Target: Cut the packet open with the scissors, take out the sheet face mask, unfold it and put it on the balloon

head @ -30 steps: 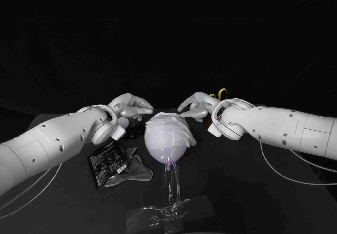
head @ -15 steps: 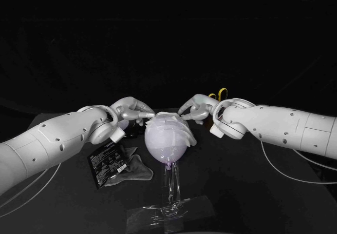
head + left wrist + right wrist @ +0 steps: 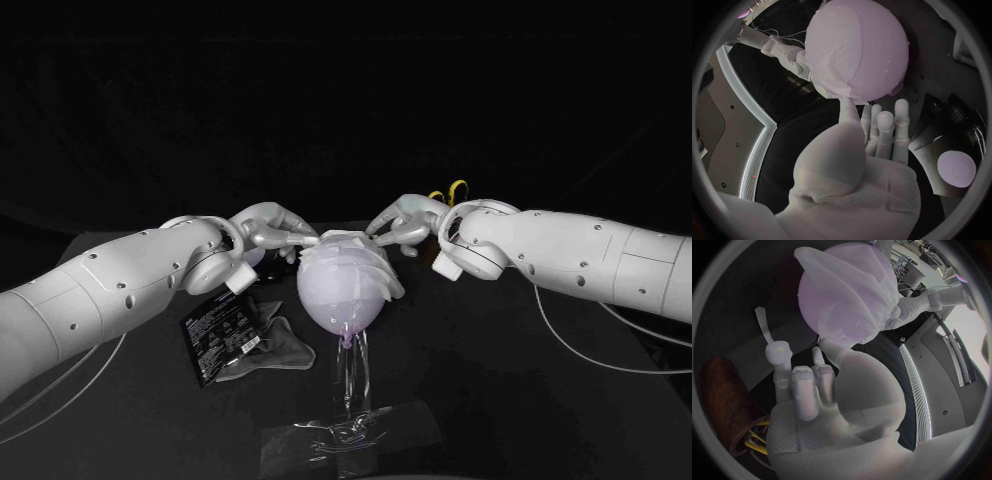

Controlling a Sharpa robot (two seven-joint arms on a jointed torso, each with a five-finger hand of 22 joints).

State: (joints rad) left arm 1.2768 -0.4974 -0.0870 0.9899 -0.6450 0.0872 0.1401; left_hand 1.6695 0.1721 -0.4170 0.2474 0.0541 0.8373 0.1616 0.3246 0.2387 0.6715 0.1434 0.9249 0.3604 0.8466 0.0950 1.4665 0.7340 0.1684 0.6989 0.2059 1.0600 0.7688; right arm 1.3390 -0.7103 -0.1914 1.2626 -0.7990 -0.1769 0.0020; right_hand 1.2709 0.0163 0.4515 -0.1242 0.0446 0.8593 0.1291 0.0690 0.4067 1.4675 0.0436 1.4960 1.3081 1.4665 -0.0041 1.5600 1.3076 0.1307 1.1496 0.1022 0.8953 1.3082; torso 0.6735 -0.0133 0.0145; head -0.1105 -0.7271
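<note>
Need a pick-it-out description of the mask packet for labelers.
Start at the pale balloon on its clear stand at centre. On the robot's left-arm side of it, a dark packet lies flat on the black table. Unlike the crumpled translucent film beside it, it is rectangular with small white print.

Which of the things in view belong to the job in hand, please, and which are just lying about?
For the job: balloon, face mask draped on it, packet, scissors, left hand, right hand.
Lying about: crumpled film beside the packet, brown holder holding the scissors.
</note>
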